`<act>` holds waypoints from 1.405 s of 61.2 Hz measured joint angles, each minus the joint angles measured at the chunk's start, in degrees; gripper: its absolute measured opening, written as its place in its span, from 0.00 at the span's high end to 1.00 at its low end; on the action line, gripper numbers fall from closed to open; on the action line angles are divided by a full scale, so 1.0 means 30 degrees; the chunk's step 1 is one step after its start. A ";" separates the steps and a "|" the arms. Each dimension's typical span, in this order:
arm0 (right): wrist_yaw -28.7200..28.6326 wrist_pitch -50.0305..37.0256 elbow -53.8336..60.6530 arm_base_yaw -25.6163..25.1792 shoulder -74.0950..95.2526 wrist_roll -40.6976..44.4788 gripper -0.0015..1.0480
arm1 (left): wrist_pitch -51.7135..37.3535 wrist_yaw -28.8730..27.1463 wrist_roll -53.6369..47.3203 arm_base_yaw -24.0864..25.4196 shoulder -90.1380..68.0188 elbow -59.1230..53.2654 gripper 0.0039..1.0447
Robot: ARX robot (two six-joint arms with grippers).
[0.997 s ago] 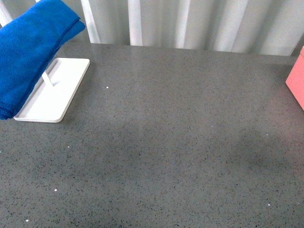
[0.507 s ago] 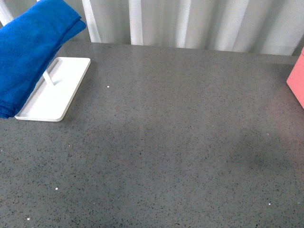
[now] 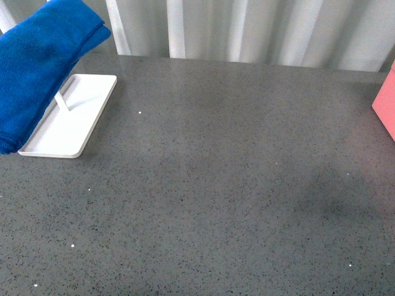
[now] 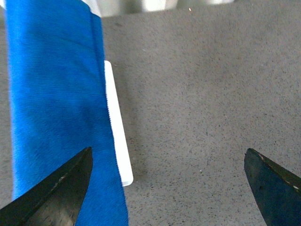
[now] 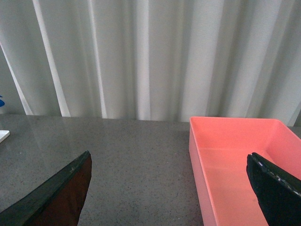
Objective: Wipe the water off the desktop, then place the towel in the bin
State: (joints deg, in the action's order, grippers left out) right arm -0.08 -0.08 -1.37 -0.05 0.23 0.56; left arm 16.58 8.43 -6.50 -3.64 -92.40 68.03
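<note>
Blue terry cloth fills the far left of the front view: the towel (image 3: 37, 68) slants over the near-left part of a flat white tray (image 3: 80, 123), and its left side is cut off by the frame, so what carries it cannot be made out. A short white bar (image 3: 62, 102) rises from the tray just under the cloth. Towel, tray and bin sit where they sat a second ago, give or take a hair's shift of the whole view.

On the speckled grey desktop (image 3: 216, 185) a dimmer patch lies towards the right; whether it is wet or only shadow cannot be told. Only a salmon corner of the bin (image 3: 386, 105) shows in the front view at the right edge, well apart from the towel. The right wrist view shows it open-topped and standing on the desktop before a pale pleated curtain (image 3: 247, 28), its near end cut off.

Neither arm shows in the front view. The left gripper (image 4: 167, 153) is spread wide, one dark fingertip overlapping the towel's edge in its own view, contact unclear. The right gripper (image 5: 168, 154) is likewise spread, holding nothing
</note>
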 joint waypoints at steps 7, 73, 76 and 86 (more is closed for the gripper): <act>0.0007 0.0000 0.0000 0.0000 0.0000 0.0000 0.07 | 0.2069 0.0408 -0.0656 -0.0007 -0.3075 0.3198 0.06; 0.0000 0.0000 0.0000 0.0000 0.0000 0.0000 0.07 | 0.0415 -0.3781 -0.2331 0.2244 -0.9486 0.7679 0.20; 0.0000 0.0000 0.0000 0.0000 0.0000 0.0000 0.07 | 0.0240 -0.3781 -0.2404 0.2273 -0.9493 0.7504 0.29; 0.0000 0.0000 0.0000 0.0000 0.0000 0.0000 0.07 | -0.0051 -0.3752 -0.2565 0.2302 -0.9493 0.7111 0.53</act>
State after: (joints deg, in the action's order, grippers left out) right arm -0.08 -0.08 -1.37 -0.05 0.23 0.56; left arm 16.43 -2.83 -14.20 3.27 -120.88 89.36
